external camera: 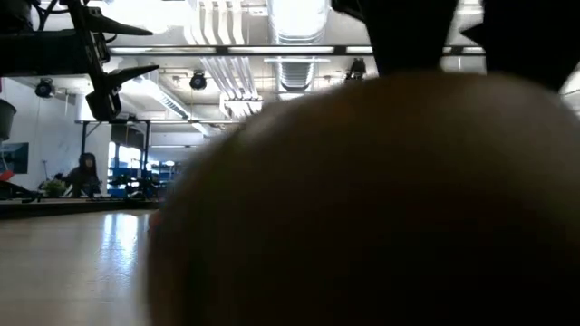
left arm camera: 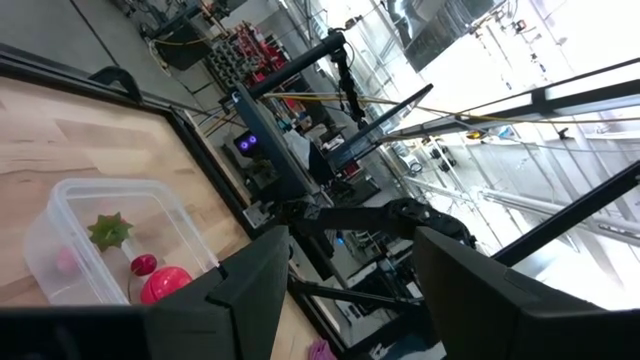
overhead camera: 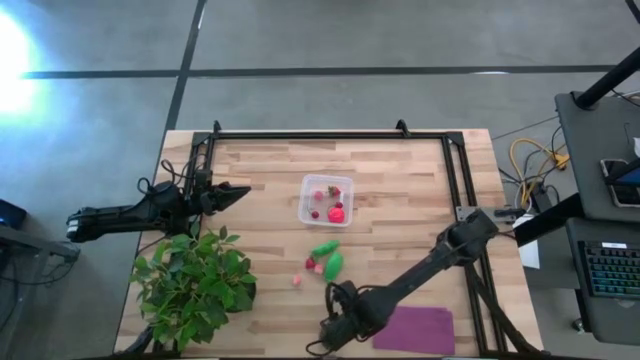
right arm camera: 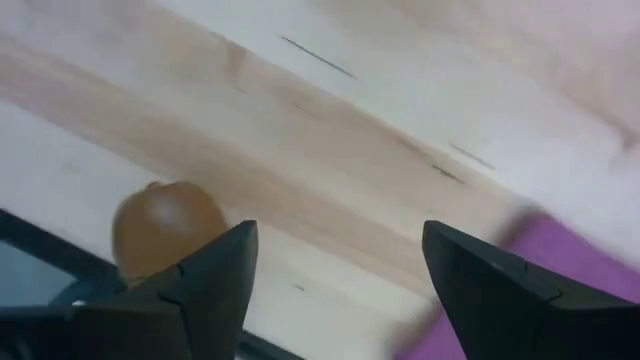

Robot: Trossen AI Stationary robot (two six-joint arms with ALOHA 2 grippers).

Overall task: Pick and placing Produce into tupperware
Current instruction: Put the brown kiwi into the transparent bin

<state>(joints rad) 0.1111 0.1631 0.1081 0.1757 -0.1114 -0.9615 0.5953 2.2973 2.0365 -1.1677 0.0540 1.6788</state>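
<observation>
The clear tupperware (overhead camera: pixel 326 200) stands mid-table with red and pink produce and a green-leafed piece inside (left arm camera: pixel 110 232). Two green pieces (overhead camera: pixel 329 257) and small red and pink ones (overhead camera: pixel 298 281) lie on the wood nearer the front. A brown ball (right arm camera: pixel 165 225) sits by the table's near edge and fills the low view (external camera: pixel 362 208). My right gripper (right arm camera: pixel 340 235) hangs open above the wood there, pointing down, with the ball just outside one finger. My left gripper (overhead camera: pixel 240 192) waits open at the left.
A leafy green plant (overhead camera: pixel 195 285) stands at the near left corner. A flat purple mat (overhead camera: pixel 415 330) lies at the near edge, right of my right gripper. A black frame (overhead camera: pixel 330 135) runs along the far and right sides.
</observation>
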